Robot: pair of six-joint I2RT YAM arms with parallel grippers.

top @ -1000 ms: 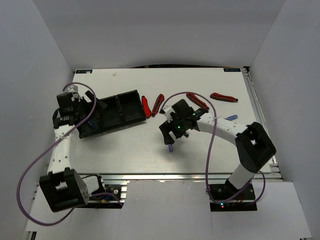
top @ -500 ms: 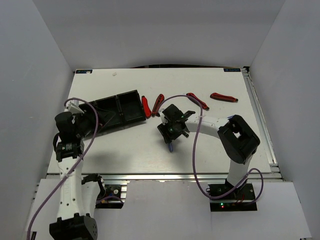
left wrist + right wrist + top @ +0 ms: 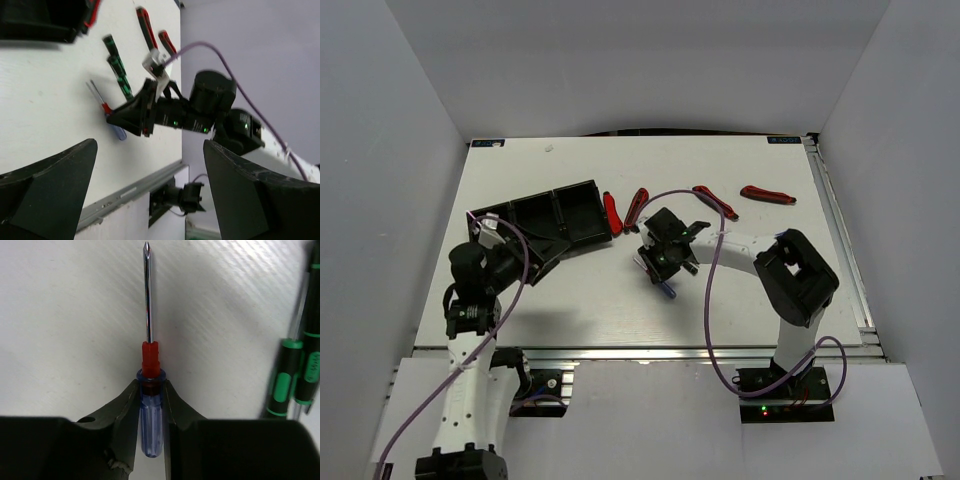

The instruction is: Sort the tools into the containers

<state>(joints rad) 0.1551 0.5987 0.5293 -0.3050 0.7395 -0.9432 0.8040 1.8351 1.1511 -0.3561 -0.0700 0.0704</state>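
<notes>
Thin blue-handled screwdriver with red collar and bare steel shaft [image 3: 150,412] lay flat on the white surface [image 3: 720,160], centre of it, well apart from the black plastic three-compartment tray [image 3: 550,194] off to the left. Not lifted yet, as far as I could tell.

Change: a second before, the right jaws stood wide over this screwdriver. Now they had come in on both sides of the blue handle, just behind the red collar, pads touching it, gripping the screwdriver. Right arm [image 3: 750,245] barely moved otherwise, only dropped in over the tool.

Two black-and-green screwdrivers [image 3: 286,382] lay just beside it to the right, not touched.

Four red-and-black folding cutters lay farther back: two [image 3: 611,212] near the tray's right end, two [image 3: 767,193] toward the right.

Other change: left arm [image 3: 470,290] was over the tray's left end a second before, then moved right, over the tray's front edge. Its jaws stood wide open, nothing between them.

Meaning for the task: grasp looked made, so the pick step seemed about done; next would likely be lift and carry left to a compartment. With the left arm still over it, the tray didn't look free to approach. Most tools still out on the surface, so sorting looked early.
</notes>
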